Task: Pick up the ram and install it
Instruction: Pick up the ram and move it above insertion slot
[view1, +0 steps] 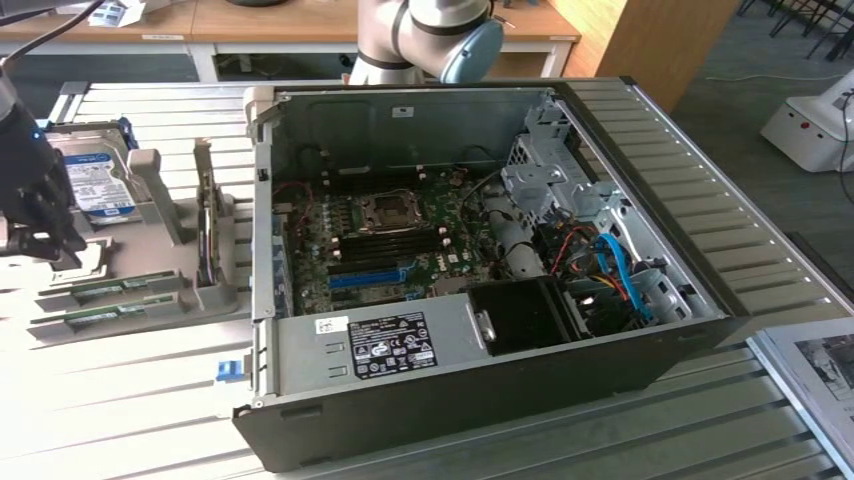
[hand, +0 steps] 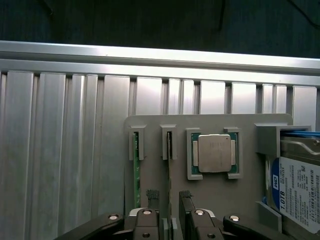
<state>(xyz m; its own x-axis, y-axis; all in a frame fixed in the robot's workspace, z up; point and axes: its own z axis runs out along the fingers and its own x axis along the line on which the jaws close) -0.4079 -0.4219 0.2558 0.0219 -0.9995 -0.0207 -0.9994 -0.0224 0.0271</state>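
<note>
Two ram sticks stand on edge in a grey holder (hand: 150, 125). One shows its green edge (hand: 136, 180); the other (hand: 169, 165) is a thin dark line in the neighbouring slot. My gripper (hand: 169, 196) hovers above the holder, open, one fingertip (hand: 152, 194) on each side of the second stick without touching it. In the exterior view the gripper (view1: 51, 245) hangs at the far left over the ram sticks (view1: 114, 288). The green motherboard (view1: 387, 240) lies inside the open computer case (view1: 667, 330) in the middle.
A CPU chip (hand: 215, 152) sits in a holder pocket beside the ram slots. A hard drive (hand: 300, 185) with a blue and white label stands next to it, also in the exterior view (view1: 100, 180). Upright grey brackets (view1: 207, 230) stand between holder and case.
</note>
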